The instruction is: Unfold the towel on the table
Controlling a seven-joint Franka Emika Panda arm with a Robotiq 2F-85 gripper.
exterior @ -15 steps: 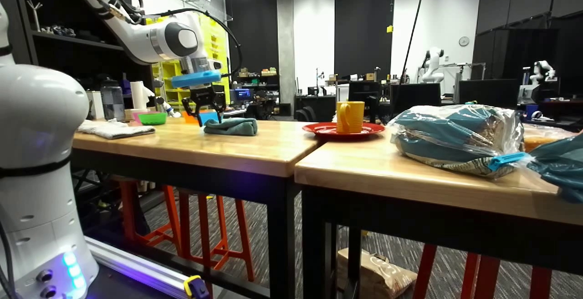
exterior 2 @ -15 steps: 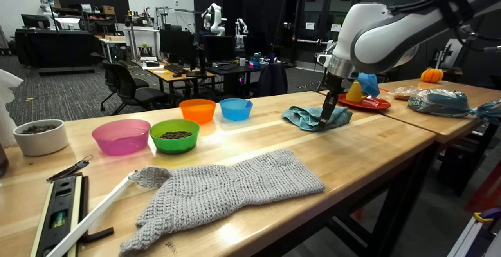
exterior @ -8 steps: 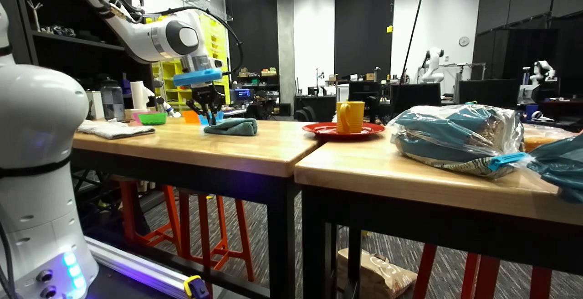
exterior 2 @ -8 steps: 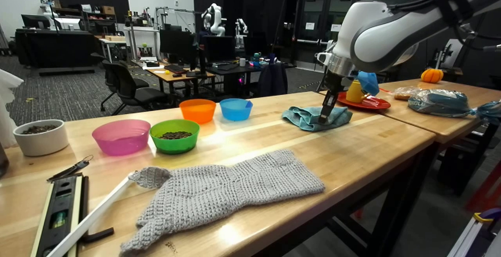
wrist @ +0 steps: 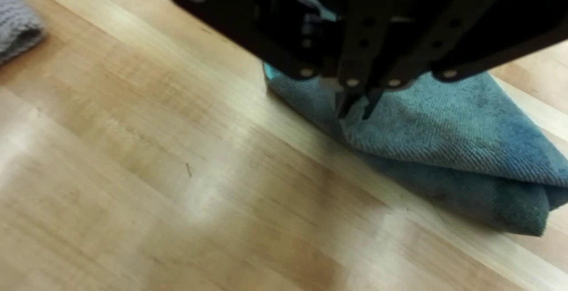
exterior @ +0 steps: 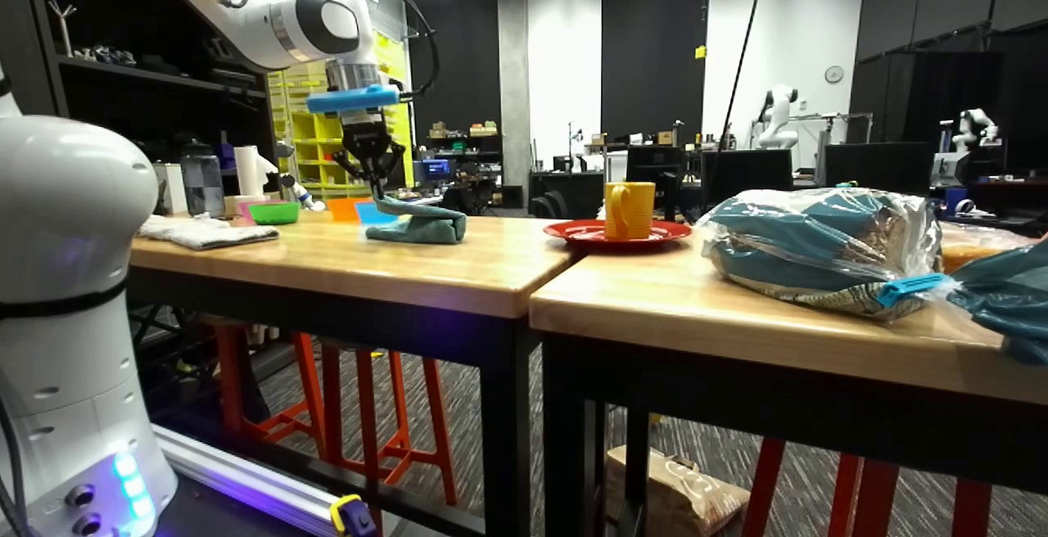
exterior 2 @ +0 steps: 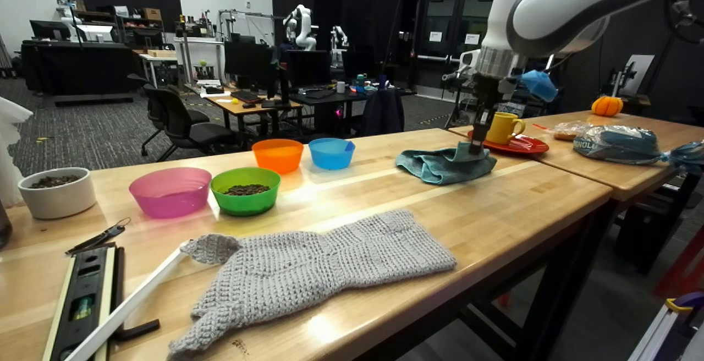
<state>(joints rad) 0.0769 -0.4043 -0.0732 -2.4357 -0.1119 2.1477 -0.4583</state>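
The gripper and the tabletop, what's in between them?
The teal towel: in both exterior views, a raised part of it is pinched in the gripper, while its lower layers lie on the tabletop.

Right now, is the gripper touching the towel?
Touching. The wrist view shows the gripper pinching a bit of the towel; in both exterior views, the towel rises to meet the gripper.

The teal towel lies folded on the table, top layer partly raised.
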